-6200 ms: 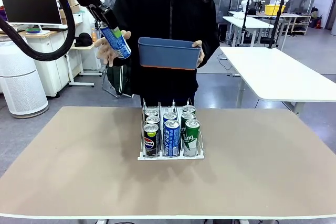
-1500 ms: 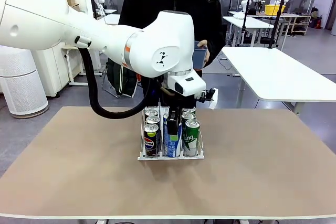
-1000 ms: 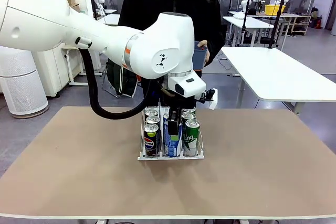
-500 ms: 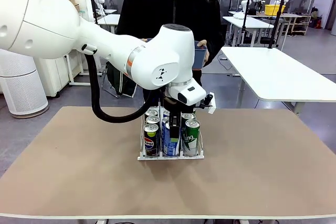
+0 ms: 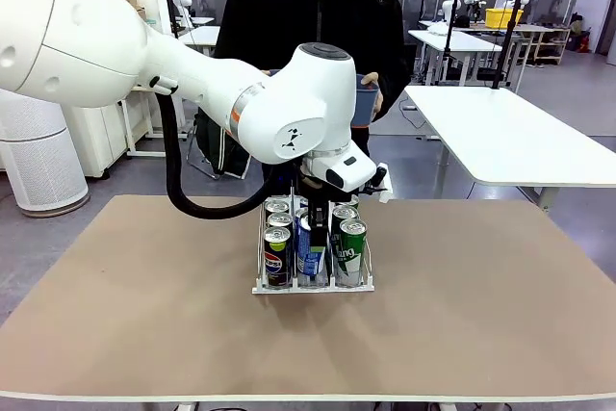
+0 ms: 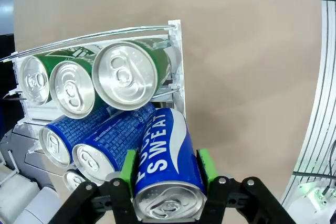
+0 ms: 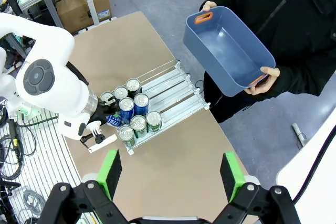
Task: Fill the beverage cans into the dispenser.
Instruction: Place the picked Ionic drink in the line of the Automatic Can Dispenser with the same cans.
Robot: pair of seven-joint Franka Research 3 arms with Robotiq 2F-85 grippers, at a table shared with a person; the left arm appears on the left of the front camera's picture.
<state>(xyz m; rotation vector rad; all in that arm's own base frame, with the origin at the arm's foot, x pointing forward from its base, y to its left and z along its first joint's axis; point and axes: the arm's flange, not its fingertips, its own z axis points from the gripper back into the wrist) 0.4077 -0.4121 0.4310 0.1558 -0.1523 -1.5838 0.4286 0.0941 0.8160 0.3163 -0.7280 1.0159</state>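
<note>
My left gripper (image 6: 167, 169) is shut on a blue beverage can (image 6: 167, 182) with white lettering, tilted over the front end of the dispenser's (image 6: 176, 27) middle lane. Two more blue cans (image 6: 100, 145) lie in that lane behind it, and three green cans (image 6: 126, 74) fill the lane beside it. In the front view the left gripper (image 5: 314, 228) holds the blue can (image 5: 308, 255) between a black Pepsi can (image 5: 277, 259) and a green can (image 5: 351, 252) at the front of the dispenser (image 5: 313, 286). My right gripper (image 7: 170, 174) is open, high above the table, with the dispenser (image 7: 176, 95) far below.
A person stands at the far side holding a blue tub (image 7: 226, 51), partly hidden behind my left arm (image 5: 289, 113) in the front view. Bare brown tabletop (image 5: 481, 295) surrounds the dispenser on all sides but the far one.
Over the last second my left wrist has sunk a little and tipped, taking the blue can lower into the front of the middle lane. The right gripper has stayed open.
</note>
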